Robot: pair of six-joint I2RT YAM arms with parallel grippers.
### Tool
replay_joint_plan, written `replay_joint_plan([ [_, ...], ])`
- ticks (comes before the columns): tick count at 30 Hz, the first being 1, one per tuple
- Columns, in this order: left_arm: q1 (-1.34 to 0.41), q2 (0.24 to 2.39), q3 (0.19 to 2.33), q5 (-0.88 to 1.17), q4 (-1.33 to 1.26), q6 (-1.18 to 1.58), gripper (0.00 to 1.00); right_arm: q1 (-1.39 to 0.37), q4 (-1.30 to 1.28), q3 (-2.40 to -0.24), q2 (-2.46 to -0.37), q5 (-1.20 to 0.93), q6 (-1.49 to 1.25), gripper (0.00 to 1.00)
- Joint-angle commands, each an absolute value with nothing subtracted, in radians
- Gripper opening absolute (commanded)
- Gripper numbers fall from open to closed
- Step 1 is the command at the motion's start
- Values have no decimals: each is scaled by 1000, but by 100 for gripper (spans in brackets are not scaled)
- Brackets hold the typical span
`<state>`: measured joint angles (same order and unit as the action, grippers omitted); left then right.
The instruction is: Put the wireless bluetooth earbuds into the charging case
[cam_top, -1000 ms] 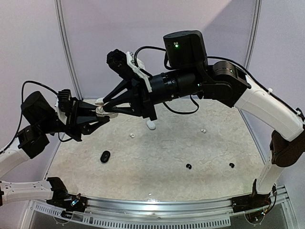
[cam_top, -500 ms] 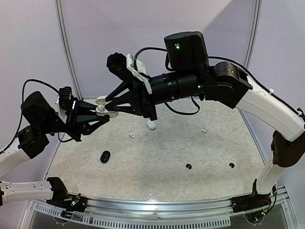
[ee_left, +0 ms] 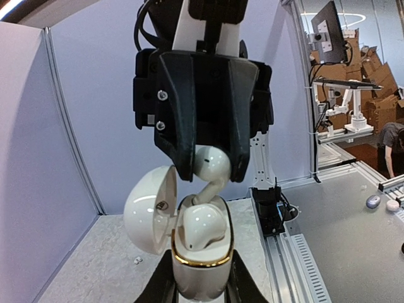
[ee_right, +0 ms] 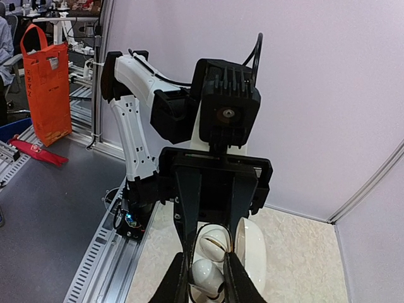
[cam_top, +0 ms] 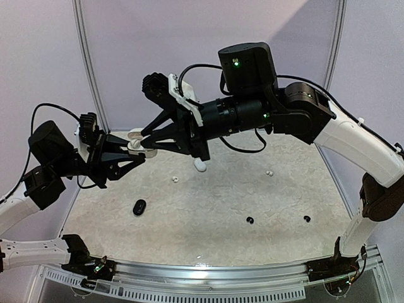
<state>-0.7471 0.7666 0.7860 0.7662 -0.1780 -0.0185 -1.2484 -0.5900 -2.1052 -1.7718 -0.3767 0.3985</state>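
Earbud (ee_left: pixel 211 165), white, hangs pinched in the closed right pincer (ee_left: pixel 212 178) directly above the charging case (ee_left: pixel 201 268), high over the worktop (cam_top: pixel 208 202). Its stem points almost straight down at the case mouth. The left pincer (ee_left: pixel 202 289) clamps the case upright from the left side, with the lid (ee_left: pixel 148 211) swung open to one side. A second white bud (ee_left: pixel 201 227) already sits inside; the free socket is hidden. Loose buds (cam_top: pixel 250 220) and a black case (cam_top: pixel 139 207) lie on the worktop, well apart from both pincers.
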Motion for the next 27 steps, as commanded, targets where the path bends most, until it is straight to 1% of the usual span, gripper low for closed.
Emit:
replay_joint_plan([
  [1,-761,768,812,803,-214,-18,0,-1231,-645,-2091,-1757,-408,389,18],
  [8,-761,774,816,823,-228,-16,0,-1194,-594,-2071,-1763,-532,316,22],
  [15,-761,772,816,829,-226,-8,0,-1185,-589,-2052,-1765,-514,312,24],
  [20,-761,770,817,822,-219,-3,0,-1185,-554,-2052,-1767,-475,294,20],
  [27,-764,770,809,771,-216,92,0,-1185,-537,-2052,-1770,-403,262,17],
])
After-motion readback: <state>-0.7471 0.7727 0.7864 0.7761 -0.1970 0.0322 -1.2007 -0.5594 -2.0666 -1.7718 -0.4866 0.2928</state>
